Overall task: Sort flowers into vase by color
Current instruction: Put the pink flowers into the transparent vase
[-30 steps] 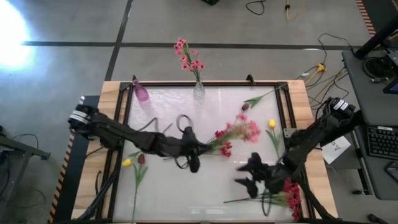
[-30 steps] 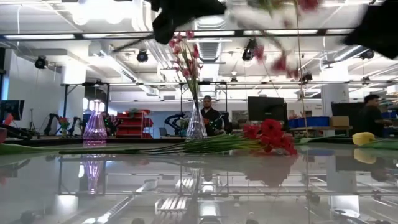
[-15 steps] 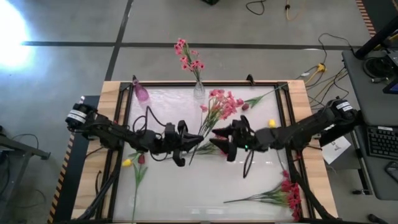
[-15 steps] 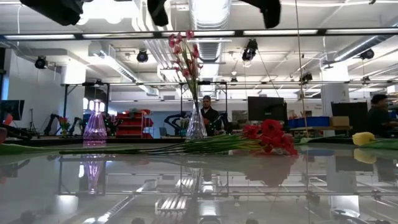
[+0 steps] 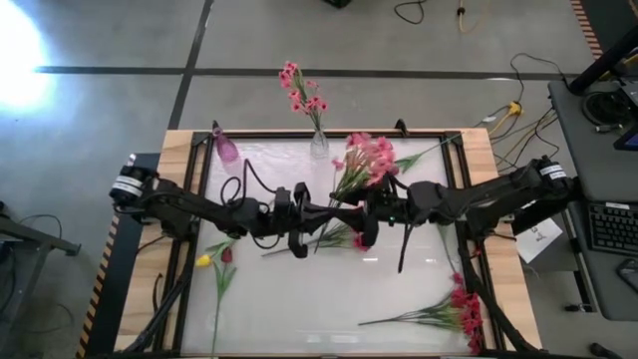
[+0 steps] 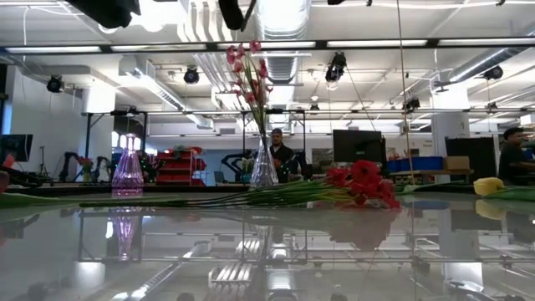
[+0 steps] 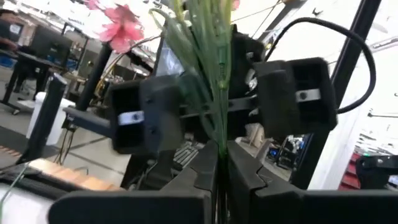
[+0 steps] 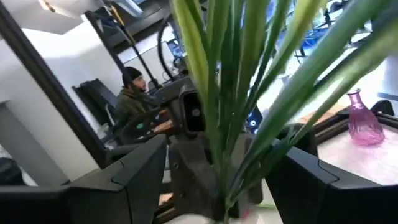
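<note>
A spray of pink flowers point(image 5: 364, 160) on green stems is held up over the table's middle. My left gripper point(image 5: 319, 217) is shut on its stems point(image 7: 217, 93). My right gripper point(image 5: 361, 211) faces it from the right, open. Its fingers point(image 8: 134, 180) stand on either side of the stems point(image 8: 236, 93) without touching them. A clear vase point(image 5: 318, 146) at the far edge holds pink flowers point(image 5: 299, 88). A purple vase point(image 5: 227, 150) stands to its left. In the low view both arms show only as dark shapes at the top. My left gripper pinches the lower part of the bundle of green stems point(image 7: 219, 144) between its two fingers. It comes roughly level from the table's left, with the fingers across the stems. The spray is lifted clear and rises from the fingers toward the far edge, blossoms point(image 7: 123, 28) on top.
A red spray point(image 5: 357, 239) lies on the table under the grippers, and another point(image 5: 454, 309) lies near the right corner. Yellow point(image 5: 204, 260) and dark-red point(image 5: 226, 255) buds lie at the left. A dark-red bud point(image 5: 394, 171) and a yellow one point(image 5: 436, 198) lie at the right.
My right gripper has swung from the table's near right up to the middle and now has its open fingers around the stems. My left gripper has turned the pink spray from lying toward the right to pointing toward the far edge. It has stayed shut on the stems.
</note>
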### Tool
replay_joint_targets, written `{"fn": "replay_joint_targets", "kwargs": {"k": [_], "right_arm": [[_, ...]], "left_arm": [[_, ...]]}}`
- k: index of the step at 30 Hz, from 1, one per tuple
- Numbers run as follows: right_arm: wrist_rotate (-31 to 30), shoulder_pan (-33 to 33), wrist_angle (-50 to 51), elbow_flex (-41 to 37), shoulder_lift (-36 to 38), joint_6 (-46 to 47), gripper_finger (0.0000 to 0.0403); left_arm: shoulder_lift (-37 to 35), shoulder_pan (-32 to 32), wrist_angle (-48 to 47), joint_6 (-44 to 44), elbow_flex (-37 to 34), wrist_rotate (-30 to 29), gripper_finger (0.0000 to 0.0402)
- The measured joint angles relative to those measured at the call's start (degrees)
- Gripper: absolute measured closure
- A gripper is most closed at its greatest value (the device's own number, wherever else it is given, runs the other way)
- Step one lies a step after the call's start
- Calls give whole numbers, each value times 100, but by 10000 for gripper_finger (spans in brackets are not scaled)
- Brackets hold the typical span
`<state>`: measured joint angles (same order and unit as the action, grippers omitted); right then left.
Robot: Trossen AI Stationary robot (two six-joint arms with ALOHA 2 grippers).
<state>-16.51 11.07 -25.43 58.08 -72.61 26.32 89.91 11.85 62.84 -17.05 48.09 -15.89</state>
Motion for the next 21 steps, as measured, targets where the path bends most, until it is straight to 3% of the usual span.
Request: {"fn": "replay_joint_targets", "kwargs": {"k": [6, 13, 17, 21], "right_arm": [[-154, -37, 79, -19, 8, 5, 227], [-195, -108, 382, -19, 171, -56, 376], [-193, -305, 577, -23, 324, -187, 388], [-136, -658, 669, -23, 494, -556, 392]], "left_arm": [[233, -65, -161, 4, 220, 4, 401], [128, -160, -302, -17, 198, -8, 384], [-33, -265, -906, -271, 198, -8, 346], [-439, -393, -2117, -362, 191, -7, 297]]}}
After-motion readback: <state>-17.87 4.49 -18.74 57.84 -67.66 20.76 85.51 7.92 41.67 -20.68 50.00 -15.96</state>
